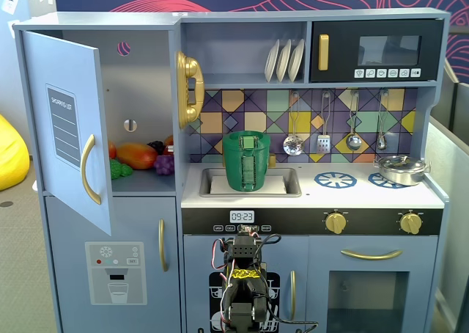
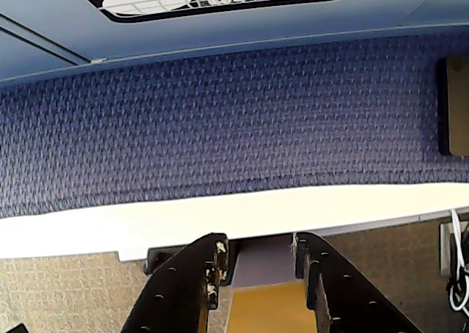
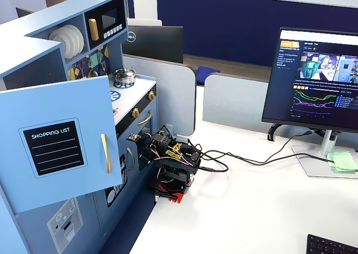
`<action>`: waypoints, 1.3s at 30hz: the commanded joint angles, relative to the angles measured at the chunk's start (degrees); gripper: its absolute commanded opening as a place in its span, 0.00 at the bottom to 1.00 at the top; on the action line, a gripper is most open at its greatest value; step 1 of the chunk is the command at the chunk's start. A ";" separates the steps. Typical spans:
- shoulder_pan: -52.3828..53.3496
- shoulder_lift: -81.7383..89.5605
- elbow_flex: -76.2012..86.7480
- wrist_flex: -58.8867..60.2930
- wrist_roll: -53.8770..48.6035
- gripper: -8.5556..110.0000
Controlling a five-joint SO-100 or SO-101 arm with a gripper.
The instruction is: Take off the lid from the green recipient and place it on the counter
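The lid (image 1: 248, 138) sits flat on top of the green recipient (image 1: 246, 164), with its light green tab in the middle. The green recipient stands upright in the sink (image 1: 282, 183), at the left end of the counter (image 1: 344, 194) in a fixed view. Its ribbed handle faces the front.

To the right, a silver pan (image 1: 401, 169) rests on a blue burner ring at the far right of the counter. Ladles and spoons hang on the tiled wall behind. White plates (image 1: 284, 60) stand on a shelf above, next to a black microwave (image 1: 377, 50). A gold toy phone (image 1: 190, 87) hangs to the left of the pot. The cupboard door (image 1: 69, 127) on the left is swung open, and toy fruit (image 1: 135, 157) lies on the shelf inside.

The robot arm (image 1: 242, 289) is folded low in front of the kitchen, well below the counter. In the other fixed view it sits on a white desk (image 3: 251, 209) near the toy kitchen, with a computer screen (image 3: 319, 80) far to the right.

In the wrist view the gripper (image 2: 258, 263) points at the desk edge and blue carpet (image 2: 234, 120). Its two black fingers (image 2: 192, 282) stand a little apart and hold nothing.
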 commanded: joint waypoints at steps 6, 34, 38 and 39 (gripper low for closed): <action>2.55 -0.35 0.70 9.93 3.52 0.07; 6.42 -24.43 -50.10 -47.81 -4.31 0.35; 5.27 -30.15 -52.56 -54.84 -6.06 0.35; 5.27 -31.46 -53.26 -56.07 -6.24 0.35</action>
